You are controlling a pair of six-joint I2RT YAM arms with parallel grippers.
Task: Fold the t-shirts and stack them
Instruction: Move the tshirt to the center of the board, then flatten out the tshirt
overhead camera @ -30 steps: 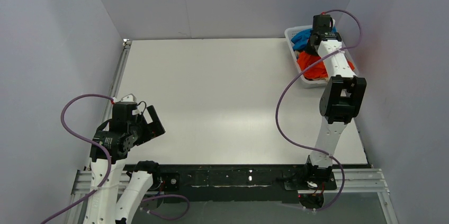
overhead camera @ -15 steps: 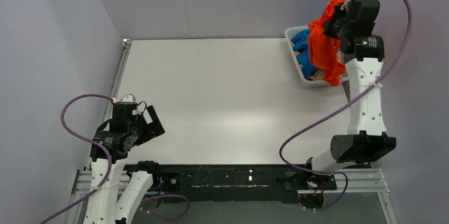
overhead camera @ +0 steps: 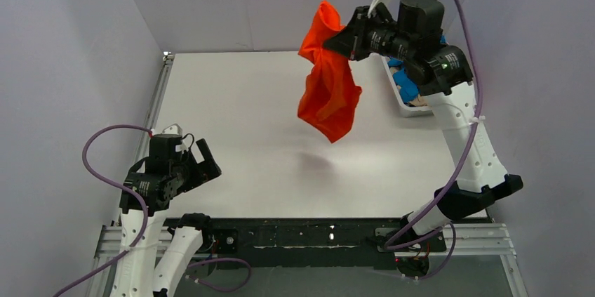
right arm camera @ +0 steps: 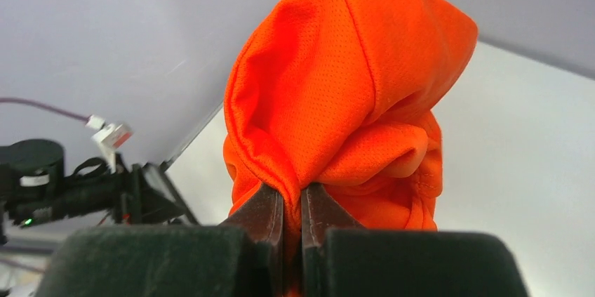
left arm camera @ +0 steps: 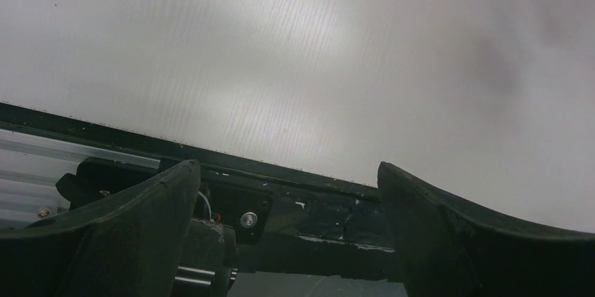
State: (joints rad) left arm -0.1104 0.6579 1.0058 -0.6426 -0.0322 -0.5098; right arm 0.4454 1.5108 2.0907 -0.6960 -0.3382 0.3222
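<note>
An orange-red t-shirt [overhead camera: 328,90] hangs bunched in the air above the back middle of the table, pinched at its top by my right gripper [overhead camera: 335,38]. The right wrist view shows that gripper [right arm camera: 292,195] shut on a fold of the orange-red t-shirt [right arm camera: 351,93]. A blue t-shirt [overhead camera: 405,85] lies in the white basket [overhead camera: 410,109] at the back right, mostly hidden behind the right arm. A bit of pale cloth [overhead camera: 419,101] shows beside it. My left gripper [overhead camera: 204,162] hovers low at the near left, open and empty; its fingers [left arm camera: 133,227] frame bare table.
The white table [overhead camera: 245,135] is walled by grey panels on the left, back and right. A black rail [overhead camera: 309,234] runs along the near edge, also seen in the left wrist view as a dark rail [left arm camera: 281,177]. Purple cables loop off both arms.
My right arm has lifted the orange-red t-shirt out of the basket and swung it left over the table. The left arm has not moved.
</note>
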